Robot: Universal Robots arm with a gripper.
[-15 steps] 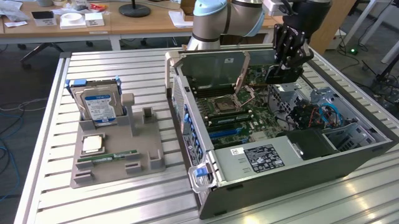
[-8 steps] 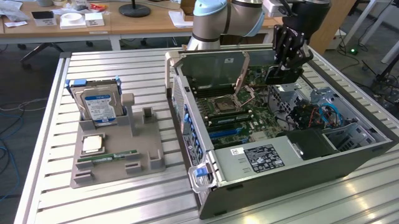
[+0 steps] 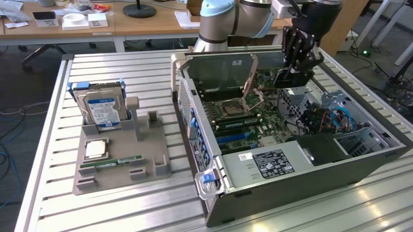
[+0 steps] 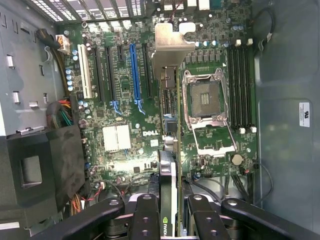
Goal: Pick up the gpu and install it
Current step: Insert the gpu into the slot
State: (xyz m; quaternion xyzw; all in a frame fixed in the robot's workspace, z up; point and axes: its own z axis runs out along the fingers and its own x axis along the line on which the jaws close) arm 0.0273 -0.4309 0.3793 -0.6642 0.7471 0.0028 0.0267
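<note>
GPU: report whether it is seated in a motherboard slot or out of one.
Out. The gripper holds the gpu edge-on above the motherboard, beside the expansion slots, not in one.

**Your gripper hangs down, clamped on the gpu**

Your arm (image 3: 226, 19) enters at the far side of the exterior view. Its pale blue-grey joint is bent, so the dark wrist (image 3: 310, 6) sits toward the exterior view's right. From there your gripper (image 3: 291, 72) hangs almost straight down with a slight tilt. Its long black linked fingers (image 3: 295, 46) are drawn in close together. In the wrist view, your gripper (image 4: 172, 215) shows 2 black fingers (image 4: 145, 215), 1 on each side, pressing the gpu (image 4: 169, 172) edge-on between them. The jaws stand narrowed around it, with both sides in contact.
</note>
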